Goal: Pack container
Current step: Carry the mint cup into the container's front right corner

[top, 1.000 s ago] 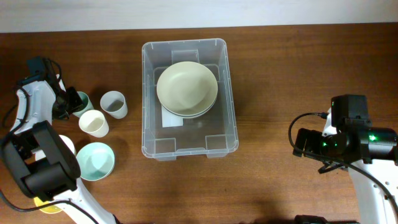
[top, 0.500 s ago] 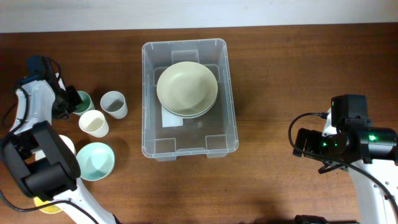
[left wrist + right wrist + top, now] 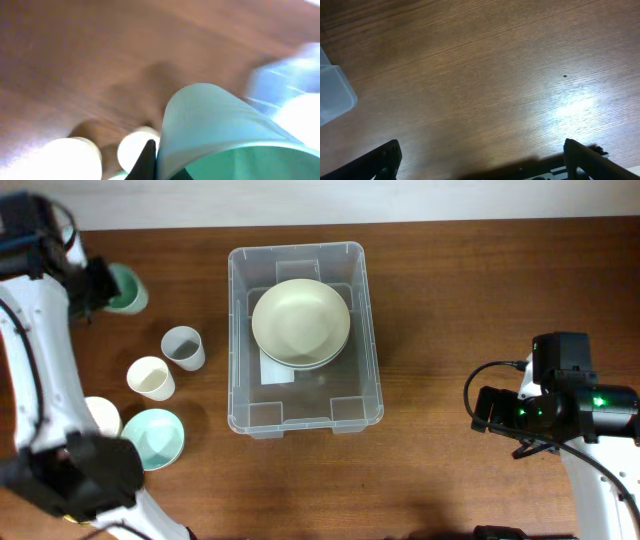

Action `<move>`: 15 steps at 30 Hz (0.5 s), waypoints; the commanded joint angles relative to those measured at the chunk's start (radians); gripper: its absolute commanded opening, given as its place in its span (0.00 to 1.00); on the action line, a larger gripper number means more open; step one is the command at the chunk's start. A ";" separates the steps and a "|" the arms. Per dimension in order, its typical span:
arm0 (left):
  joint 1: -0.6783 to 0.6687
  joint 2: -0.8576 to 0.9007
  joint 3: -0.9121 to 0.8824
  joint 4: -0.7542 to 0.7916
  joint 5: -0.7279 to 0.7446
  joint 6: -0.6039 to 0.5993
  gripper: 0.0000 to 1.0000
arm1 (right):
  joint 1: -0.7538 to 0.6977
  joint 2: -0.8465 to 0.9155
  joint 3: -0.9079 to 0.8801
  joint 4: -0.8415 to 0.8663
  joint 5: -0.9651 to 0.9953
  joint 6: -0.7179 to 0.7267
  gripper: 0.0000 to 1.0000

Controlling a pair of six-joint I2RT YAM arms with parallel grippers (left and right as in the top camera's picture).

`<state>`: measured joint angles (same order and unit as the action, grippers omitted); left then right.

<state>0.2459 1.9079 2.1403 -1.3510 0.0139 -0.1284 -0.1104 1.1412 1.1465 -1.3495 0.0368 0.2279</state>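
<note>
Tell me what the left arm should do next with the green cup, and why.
Probably swing the green cup right toward the container. The left tool is shut on it, off to the container's left, and the container holds only stacked bowls, with bare floor at its near end.

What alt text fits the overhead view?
The left gripper holds a green cup at the far left, away from the clear container, where cream bowls are stacked. Other cups and a teal bowl stand left of it.
</note>
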 commanded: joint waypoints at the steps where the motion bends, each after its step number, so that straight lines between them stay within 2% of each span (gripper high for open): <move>1: -0.144 -0.087 0.029 -0.071 0.034 0.006 0.00 | 0.004 -0.001 -0.002 0.001 0.055 0.018 0.99; 7: -0.428 -0.094 0.016 -0.204 0.077 0.024 0.00 | 0.005 -0.001 -0.002 0.003 0.054 0.019 0.99; 15: -0.731 -0.075 -0.029 -0.181 0.077 0.012 0.00 | 0.005 -0.001 -0.002 0.003 0.051 0.019 0.99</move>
<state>-0.4137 1.8229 2.1323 -1.5425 0.0803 -0.1207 -0.1104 1.1408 1.1461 -1.3487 0.0689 0.2359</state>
